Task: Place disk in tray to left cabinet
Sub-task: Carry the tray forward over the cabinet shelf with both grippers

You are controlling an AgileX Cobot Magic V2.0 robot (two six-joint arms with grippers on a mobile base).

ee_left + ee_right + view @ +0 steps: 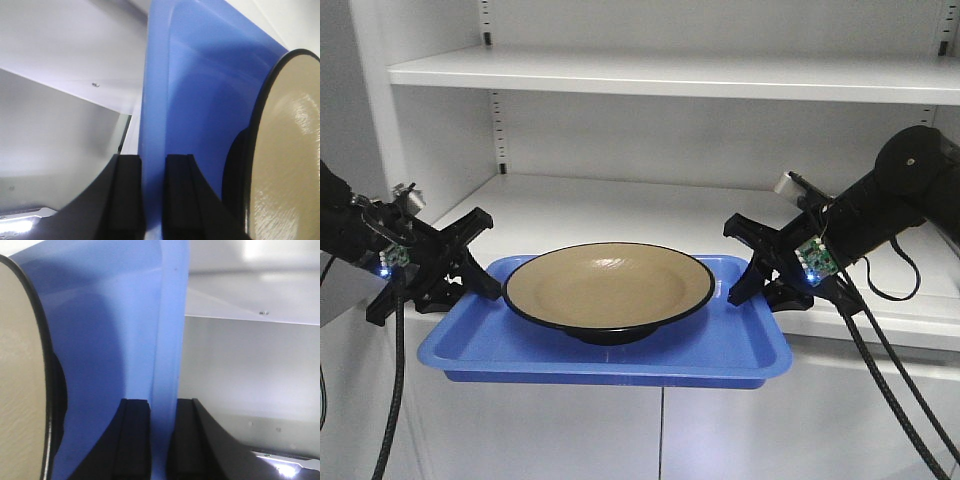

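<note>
The tan disk with a black rim sits in the middle of the blue tray. The tray hangs at the front edge of the left cabinet's lower shelf, its far side over the shelf. My left gripper is shut on the tray's left rim. My right gripper is shut on the tray's right rim. The disk also shows in the left wrist view and in the right wrist view.
The cabinet's upper shelf runs above. Slotted strips line the back corners. The cabinet's left wall stands beside my left arm. Closed white doors lie below the shelf.
</note>
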